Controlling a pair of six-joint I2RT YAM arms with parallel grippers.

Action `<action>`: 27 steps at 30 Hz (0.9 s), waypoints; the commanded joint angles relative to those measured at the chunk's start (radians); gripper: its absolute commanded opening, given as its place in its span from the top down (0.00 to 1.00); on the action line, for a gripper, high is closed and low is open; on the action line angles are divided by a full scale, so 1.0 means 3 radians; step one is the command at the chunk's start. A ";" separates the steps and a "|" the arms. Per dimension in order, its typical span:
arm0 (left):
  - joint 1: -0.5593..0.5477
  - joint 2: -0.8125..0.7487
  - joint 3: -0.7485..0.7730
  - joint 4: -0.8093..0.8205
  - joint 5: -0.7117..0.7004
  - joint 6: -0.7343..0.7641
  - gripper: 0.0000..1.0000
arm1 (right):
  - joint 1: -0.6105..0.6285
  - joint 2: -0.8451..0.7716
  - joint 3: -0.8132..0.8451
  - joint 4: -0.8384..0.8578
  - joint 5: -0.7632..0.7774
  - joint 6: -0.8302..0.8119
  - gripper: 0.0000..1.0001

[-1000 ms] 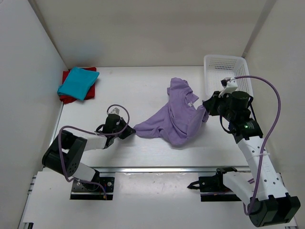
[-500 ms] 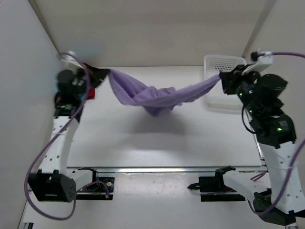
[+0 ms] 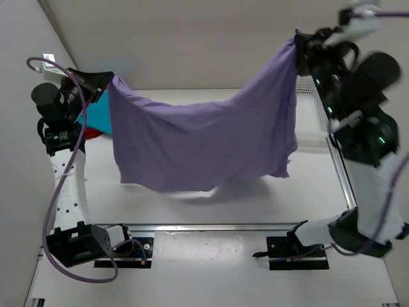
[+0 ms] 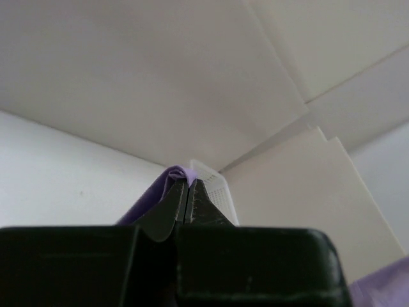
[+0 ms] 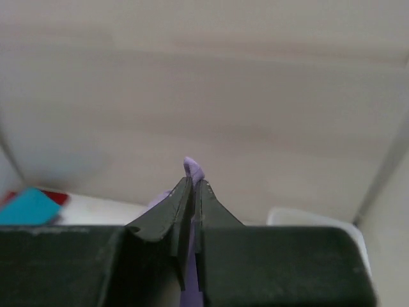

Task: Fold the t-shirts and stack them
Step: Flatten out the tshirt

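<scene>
The lavender t-shirt (image 3: 204,144) hangs spread out in the air between both raised arms, its lower edge just above the table. My left gripper (image 3: 110,80) is shut on its left corner, and a purple tuft (image 4: 176,173) pokes past the closed tips. High at the right, my right gripper (image 3: 296,39) is shut on the other corner, with cloth (image 5: 193,169) sticking out above the fingers. A folded teal t-shirt (image 3: 97,115) lies on the dark red t-shirt (image 3: 94,133) at the far left, partly hidden behind the hanging cloth and the left arm.
A white lattice basket (image 3: 314,121) stands at the back right, partly behind the right arm and the cloth. White walls close in the table on the left, back and right. A metal rail (image 3: 211,226) runs along the near edge.
Both arms have risen and pulled apart, lifting the lavender shirt off the table and stretching it from a sagging band into a wide hanging sheet.
</scene>
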 commanded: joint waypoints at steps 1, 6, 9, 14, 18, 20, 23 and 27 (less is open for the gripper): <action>-0.0138 -0.0006 -0.0279 -0.0087 -0.0354 0.0131 1.00 | -0.0817 0.0512 -0.0251 -0.0176 -0.1046 0.0302 1.00; -0.0323 0.0396 -0.0551 0.0158 -0.0509 0.0152 1.00 | -0.1436 0.1212 -0.0261 0.0025 -0.1768 0.0554 1.00; -0.0491 0.0908 -0.0194 0.0118 -0.0591 0.0142 1.00 | -0.1513 0.1938 0.0638 -0.0103 -0.1805 0.0559 1.00; -0.0573 0.1802 0.1307 -0.0041 -0.0367 -0.0149 1.00 | -0.1927 0.2133 0.1125 0.0709 -0.2290 0.1166 1.00; -0.0467 0.2059 0.2315 -0.0129 -0.0285 -0.0378 1.00 | -0.2121 0.1772 0.0979 0.1491 -0.2551 0.1443 1.00; -0.0380 0.2044 0.2383 0.0085 -0.0193 -0.0629 1.00 | -0.2289 0.1644 0.1004 0.1523 -0.2663 0.1519 1.00; -0.0226 0.1917 0.2297 0.0264 -0.0116 -0.0732 1.00 | -0.2433 0.1429 0.0917 0.1518 -0.2949 0.1627 1.00; -0.0093 0.1555 0.1635 0.0403 -0.0085 -0.0696 1.00 | -0.2311 0.0970 0.0200 0.1033 -0.2864 0.1271 1.00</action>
